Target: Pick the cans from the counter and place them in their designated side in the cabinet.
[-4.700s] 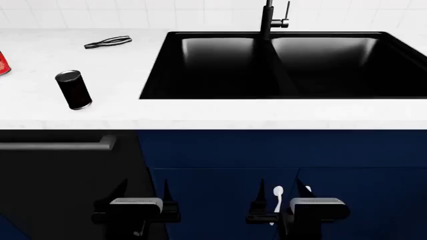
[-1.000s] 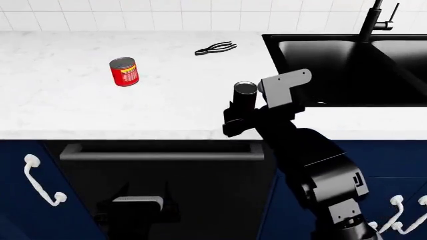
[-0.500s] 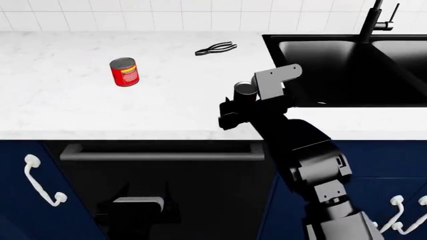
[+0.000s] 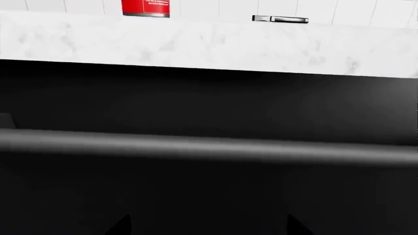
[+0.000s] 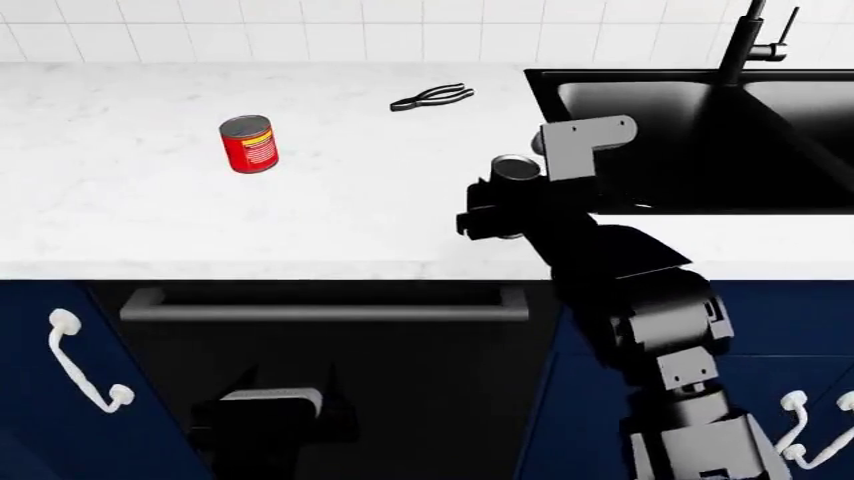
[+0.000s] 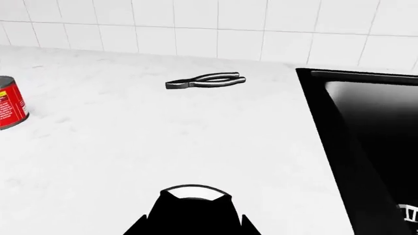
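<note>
head: high, down onto counter (image 5: pixel 160 220) | wrists: low, level, sharing it

Right arm (image 5: pixel 627 290) black, blocky segments; grey bracket (image 5: pixel 583 143) near wrist.

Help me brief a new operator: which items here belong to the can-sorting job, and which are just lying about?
Job:
black can, held in the right gripper
red can
counter

Lying about:
pliers
sink
tap

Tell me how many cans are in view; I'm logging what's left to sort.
2. The red can stands alone on the counter; the black can sits in the right gripper near the sink.
</note>
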